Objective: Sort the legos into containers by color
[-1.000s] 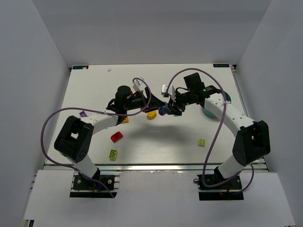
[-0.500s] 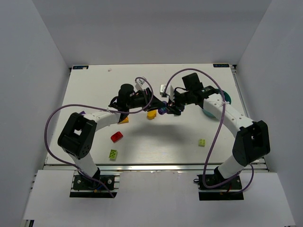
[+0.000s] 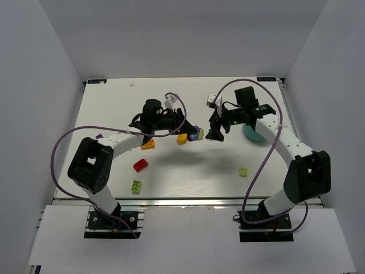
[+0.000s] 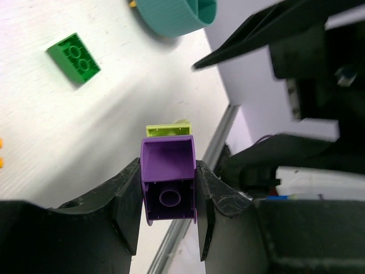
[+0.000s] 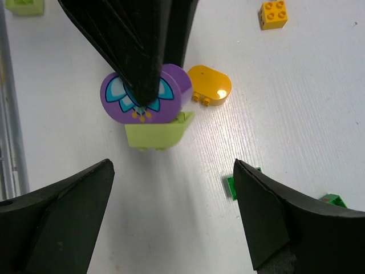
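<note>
My left gripper (image 4: 168,188) is clamped on a purple brick (image 4: 168,182), one finger on each side. A lime brick (image 4: 167,129) is stuck to its far end, and the pair looks to be held off the tabletop (image 3: 188,171) near mid-table. My right gripper (image 5: 171,220) is spread wide, holding nothing, and points at the pair from just beside it. The teal bowl (image 3: 251,136) is at the right far side, partly behind my right arm. An oval orange-yellow brick (image 5: 210,84) and a green brick (image 4: 74,56) lie loose below, with more bricks scattered nearer my bases.

Risks:
- The two colours are joined, so dropping them as one would mis-sort.
- Only studs hold the lime brick, so a bump could knock it off and send it anywhere.
- If my right gripper closes on the lime brick off-centre, the pull could twist the purple brick out of my left fingers.
- Clearance is tight, so the right fingers may hit the left fingers rather than the brick.
- I see only one bowl.
</note>
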